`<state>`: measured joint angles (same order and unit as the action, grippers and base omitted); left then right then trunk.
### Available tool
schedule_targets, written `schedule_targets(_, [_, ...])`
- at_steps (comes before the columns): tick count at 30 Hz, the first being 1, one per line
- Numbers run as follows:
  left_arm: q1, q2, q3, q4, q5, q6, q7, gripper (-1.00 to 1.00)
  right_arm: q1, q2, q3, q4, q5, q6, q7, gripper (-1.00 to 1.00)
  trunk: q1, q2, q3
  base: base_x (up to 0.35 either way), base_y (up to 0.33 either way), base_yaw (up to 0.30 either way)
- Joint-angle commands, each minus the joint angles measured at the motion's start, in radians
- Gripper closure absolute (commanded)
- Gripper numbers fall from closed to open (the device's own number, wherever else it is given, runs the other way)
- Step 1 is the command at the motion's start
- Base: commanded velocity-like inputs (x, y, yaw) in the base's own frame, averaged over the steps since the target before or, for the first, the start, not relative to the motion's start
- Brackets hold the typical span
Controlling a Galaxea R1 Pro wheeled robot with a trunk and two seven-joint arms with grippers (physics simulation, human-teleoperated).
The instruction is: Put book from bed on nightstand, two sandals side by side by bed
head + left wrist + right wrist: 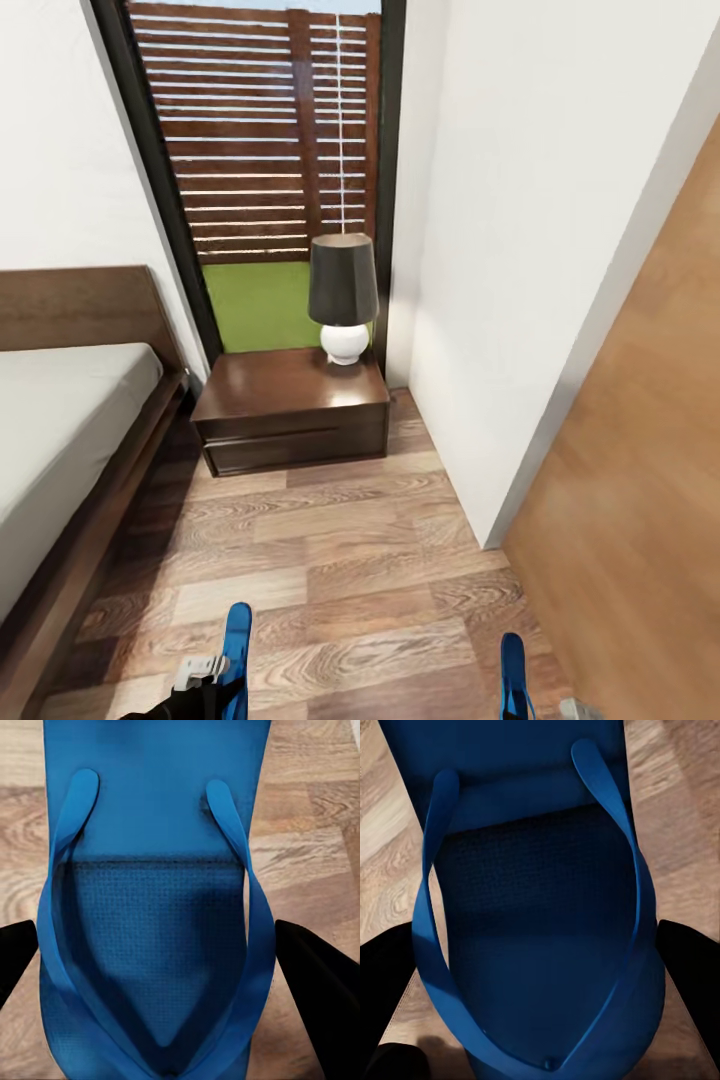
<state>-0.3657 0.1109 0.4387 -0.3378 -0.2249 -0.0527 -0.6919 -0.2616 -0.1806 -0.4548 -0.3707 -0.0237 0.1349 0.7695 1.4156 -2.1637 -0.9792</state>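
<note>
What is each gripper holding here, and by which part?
Each holds a blue sandal: left gripper and right gripper, fingers flanking the sole's side edges at the straps.

My head camera looks down over wood-plank floor (340, 570) toward the dark brown nightstand (290, 410) — each wrist camera sits close above one bright blue flip-flop (157, 907) (536, 922).

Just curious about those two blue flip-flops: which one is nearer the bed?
The left sandal, held in the left gripper. It hangs close to the bed frame; the right sandal is over by the brown door.
</note>
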Motion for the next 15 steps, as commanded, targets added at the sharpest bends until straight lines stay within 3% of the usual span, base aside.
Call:
schedule_targets(1, [-0.001,0.000,0.008,0.000,-0.010,-0.006,-0.005,1.00,-0.001,0.001,-0.007,0.000,-0.004,0.011,0.007,1.00,0.000,0.000,-0.001,0.326,0.000,0.001])
schedule_targets(15, [-0.001,0.000,0.008,0.000,-0.010,-0.006,-0.005,1.00,-0.001,0.000,-0.007,0.000,-0.003,0.011,0.007,1.00,0.000,0.000,-0.001,0.326,0.000,0.000])
